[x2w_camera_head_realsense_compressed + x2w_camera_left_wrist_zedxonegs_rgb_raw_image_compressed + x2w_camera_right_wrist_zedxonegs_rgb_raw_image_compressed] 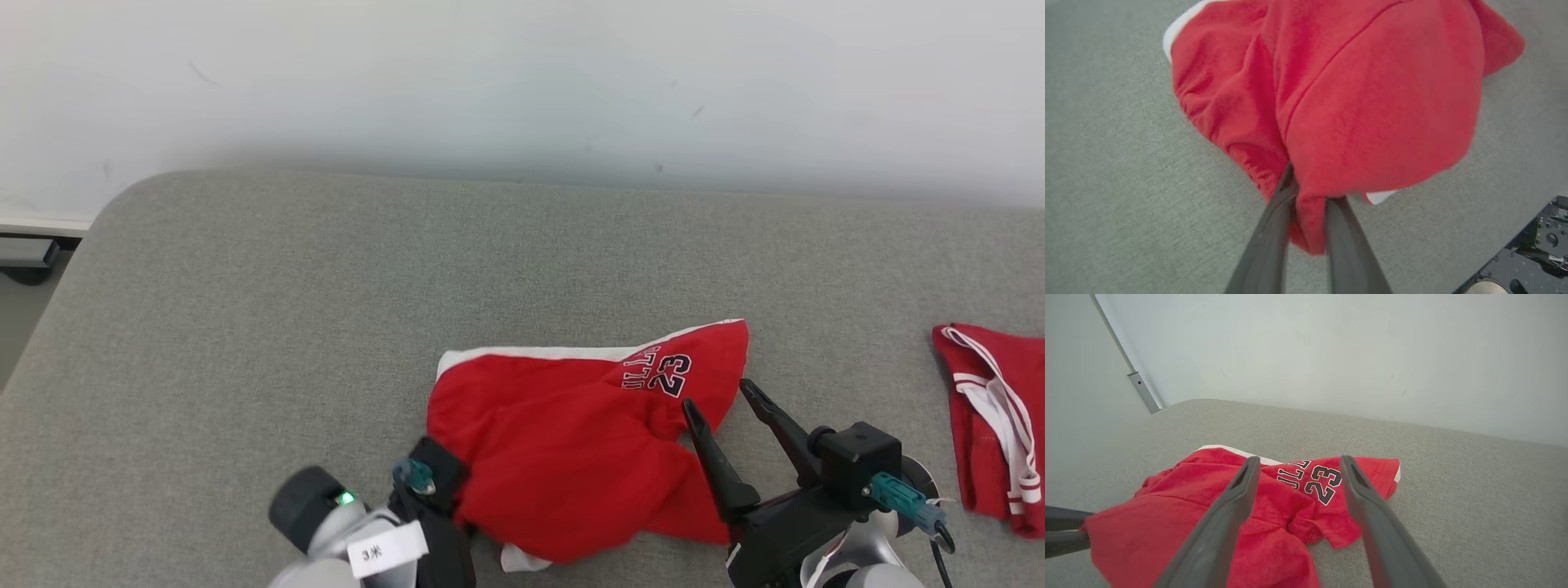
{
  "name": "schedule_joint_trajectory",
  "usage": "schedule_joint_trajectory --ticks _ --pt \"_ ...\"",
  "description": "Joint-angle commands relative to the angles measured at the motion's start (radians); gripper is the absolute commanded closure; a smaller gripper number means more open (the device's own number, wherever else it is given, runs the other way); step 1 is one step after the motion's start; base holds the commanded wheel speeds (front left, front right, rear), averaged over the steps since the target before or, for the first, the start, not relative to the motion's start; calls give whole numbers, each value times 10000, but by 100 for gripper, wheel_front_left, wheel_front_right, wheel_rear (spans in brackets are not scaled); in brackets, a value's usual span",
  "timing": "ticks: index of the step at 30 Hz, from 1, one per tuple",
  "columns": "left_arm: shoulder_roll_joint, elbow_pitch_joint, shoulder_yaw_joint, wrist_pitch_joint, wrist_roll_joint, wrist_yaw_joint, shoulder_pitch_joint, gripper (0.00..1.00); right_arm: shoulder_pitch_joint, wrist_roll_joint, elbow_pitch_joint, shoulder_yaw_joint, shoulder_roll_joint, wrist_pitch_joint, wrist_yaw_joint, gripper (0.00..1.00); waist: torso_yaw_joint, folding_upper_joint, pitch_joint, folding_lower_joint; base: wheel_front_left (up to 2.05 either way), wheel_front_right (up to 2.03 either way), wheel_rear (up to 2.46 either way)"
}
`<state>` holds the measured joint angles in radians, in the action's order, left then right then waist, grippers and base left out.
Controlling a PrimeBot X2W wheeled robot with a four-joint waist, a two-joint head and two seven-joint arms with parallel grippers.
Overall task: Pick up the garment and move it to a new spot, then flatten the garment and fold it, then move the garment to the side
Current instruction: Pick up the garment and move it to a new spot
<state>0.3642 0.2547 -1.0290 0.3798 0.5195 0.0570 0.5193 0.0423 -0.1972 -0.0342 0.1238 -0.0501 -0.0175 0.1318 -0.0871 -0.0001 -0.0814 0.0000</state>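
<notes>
Soft red cloth garment [563,441] w/ white trim lies bunched on grey cloth bench [286,327], near front. Left gripper [1312,190] narrow, pinching its left end. Right gripper [718,396] wide open, empty, by "23" end. Prob. light, floppy; grab corners.

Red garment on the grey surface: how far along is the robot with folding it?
Still early. The red garment lies on the grey surface, bunched and not flat. The left fingers pinch one edge; the right fingers stand open by its other end. Flattening, folding and moving aside remain.
</notes>
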Motion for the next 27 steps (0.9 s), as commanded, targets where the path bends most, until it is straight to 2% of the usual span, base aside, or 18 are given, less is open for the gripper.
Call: schedule_joint_trajectory --ticks 1,2,3,7,10,14,20,27 --pt "49 -103 -86 78 110 -115 -192 70 -66 58 9 -30 -11 -14 -23 0 -17 1 38 0 0 0 0" --pt "64 -177 -110 126 196 -169 -258 21 -56 50 8 -26 -11 -26 -23 0 -15 1 50 0 0 0 0" --pt "106 -233 -156 191 248 -219 -294 0 -48 45 5 -25 -11 -33 -23 0 -9 1 61 0 0 0 0" --pt "221 -465 -108 434 458 -140 -490 0 -87 34 42 -35 -11 -50 -23 0 37 1 82 0 0 0 0" --pt "413 -767 118 839 1042 -38 -744 0 -138 14 61 -104 -11 -72 -23 0 90 1 93 0 0 0 0" --pt "755 -1259 628 1067 1576 267 -853 0 -208 0 80 -207 -11 -110 -23 0 140 1 132 0 0 0 0" --pt "1172 -2034 1596 782 2052 924 -883 0 -280 -5 105 -331 -11 -134 -23 0 181 1 189 0 0 0 0" --pt "1261 -2205 2071 633 1988 1300 -444 0 -200 -24 154 -329 -11 -148 -23 0 255 1 155 0 0 0 0"
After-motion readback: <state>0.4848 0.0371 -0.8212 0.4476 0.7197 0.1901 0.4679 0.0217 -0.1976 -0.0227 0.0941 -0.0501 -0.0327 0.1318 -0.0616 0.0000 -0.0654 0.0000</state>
